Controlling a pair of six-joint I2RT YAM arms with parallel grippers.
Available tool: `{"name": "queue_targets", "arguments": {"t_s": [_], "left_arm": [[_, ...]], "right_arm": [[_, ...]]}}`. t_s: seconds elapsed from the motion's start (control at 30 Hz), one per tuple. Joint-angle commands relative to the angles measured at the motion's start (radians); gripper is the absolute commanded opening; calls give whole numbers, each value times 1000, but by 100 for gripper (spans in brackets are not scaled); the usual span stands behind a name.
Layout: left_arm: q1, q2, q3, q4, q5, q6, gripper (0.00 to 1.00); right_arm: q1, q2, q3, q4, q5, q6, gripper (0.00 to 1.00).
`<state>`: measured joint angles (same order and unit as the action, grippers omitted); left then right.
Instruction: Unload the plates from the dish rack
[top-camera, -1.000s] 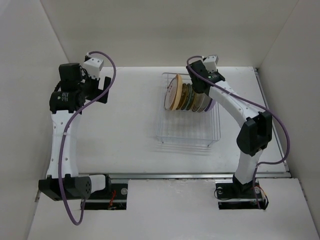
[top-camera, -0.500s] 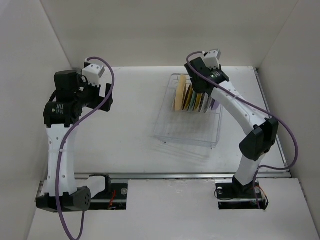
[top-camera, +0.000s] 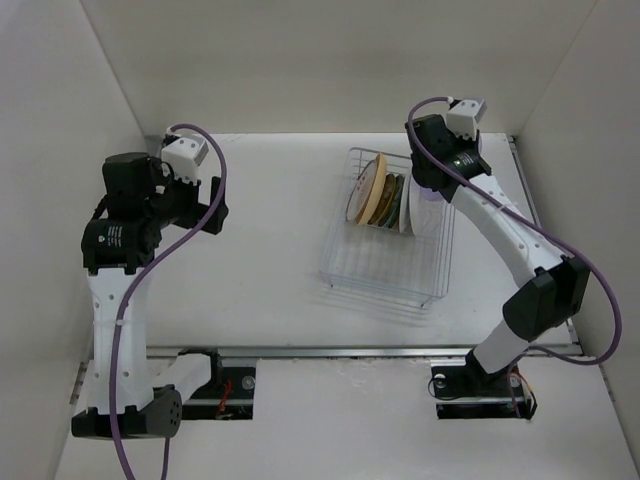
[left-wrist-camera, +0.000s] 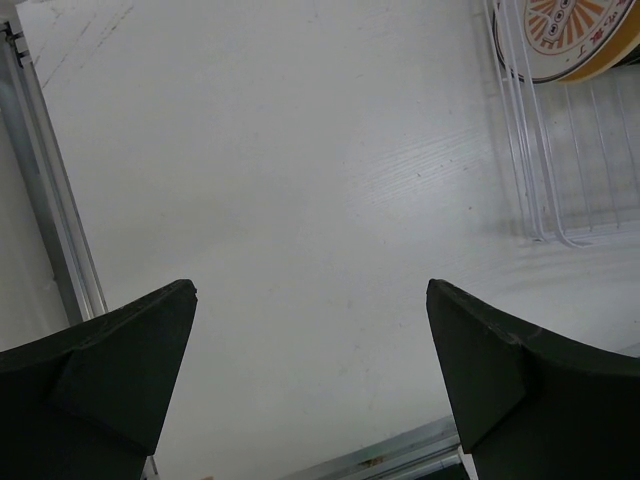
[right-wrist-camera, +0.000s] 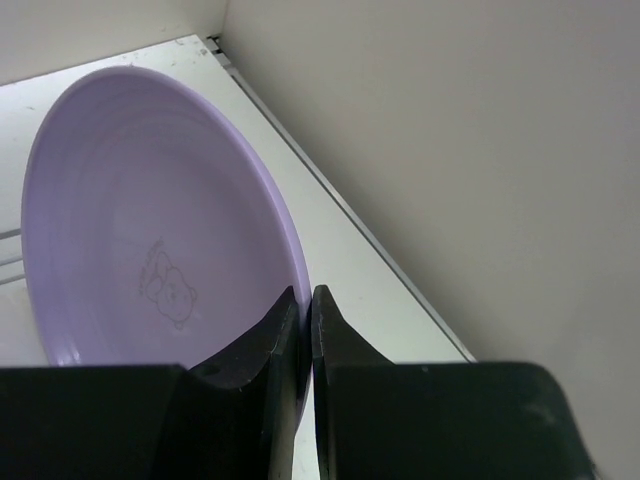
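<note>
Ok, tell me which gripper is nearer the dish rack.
Right. The right gripper is at the far right corner of the dish rack, shut on the lavender plate; the left gripper hangs open well off to its left.

Dish rack (top-camera: 385, 235) on table (top-camera: 260, 260), 2 o'clock from table centre. Plates (top-camera: 378, 198) on edge, side by side, in rack's far end. Right gripper (right-wrist-camera: 305, 300) at rack's far right corner, pinching rim of end plate (right-wrist-camera: 130, 230), rightmost of row. Left gripper (left-wrist-camera: 310, 290) at 10 o'clock, above table, well apart from rack; rack at its 3 o'clock.
</note>
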<state>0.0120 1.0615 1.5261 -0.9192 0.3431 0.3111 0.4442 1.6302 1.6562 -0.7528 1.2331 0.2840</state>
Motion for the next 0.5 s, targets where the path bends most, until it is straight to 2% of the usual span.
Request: {"name": "queue_targets", "arguments": {"t_s": [0.0, 0.23, 0.37, 0.4, 0.47], "left_arm": [[-7, -23, -13, -9, 57, -7, 100], [-7, 17, 6, -58, 172, 2, 100], [-7, 75, 69, -96, 299, 22, 100], [-17, 95, 84, -107, 310, 11, 100], [-45, 185, 159, -160, 321, -10, 96]], "right_arm": [[1, -75, 74, 23, 12, 24, 0], [28, -234, 169, -72, 112, 24, 0], [76, -366, 122, -11, -148, 12, 0], [88, -391, 55, 13, -297, 12, 0], [120, -438, -45, 76, -482, 12, 0]]}}
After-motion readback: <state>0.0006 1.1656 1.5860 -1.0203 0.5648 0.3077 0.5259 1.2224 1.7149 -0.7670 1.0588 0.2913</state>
